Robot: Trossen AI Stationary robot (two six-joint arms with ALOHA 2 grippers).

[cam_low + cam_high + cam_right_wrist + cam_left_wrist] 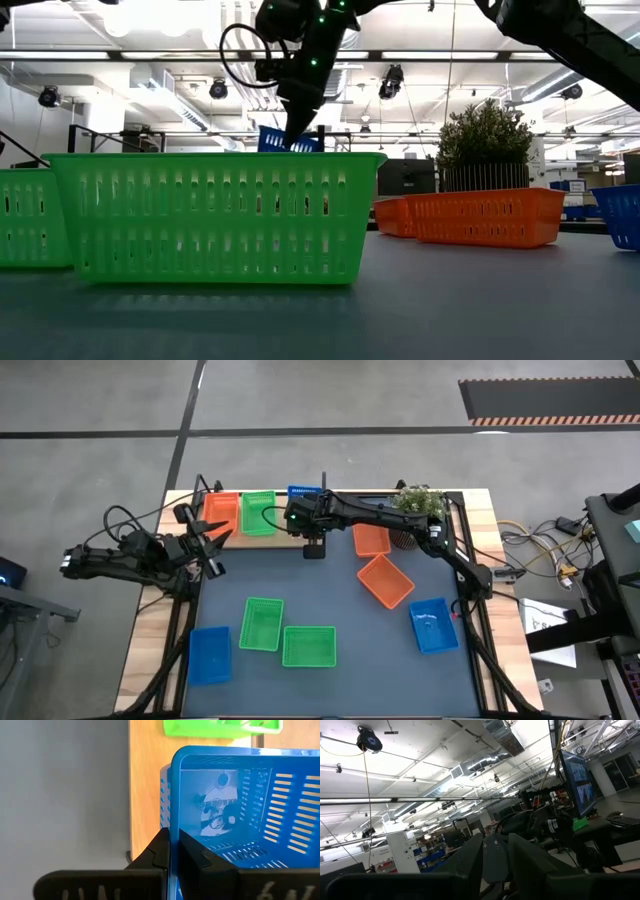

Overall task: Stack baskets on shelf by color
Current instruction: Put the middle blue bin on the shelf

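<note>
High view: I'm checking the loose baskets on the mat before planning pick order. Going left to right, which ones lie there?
Blue basket → green basket → second green basket → orange basket → second blue basket. I've skipped the orange one near the plant, which overlaps the other orange in the order.

baskets and shelf
orange basket (221,512), green basket (258,513) on wooden shelf (290,538); blue basket (235,810) pinched above it; six scattered on mat
</note>
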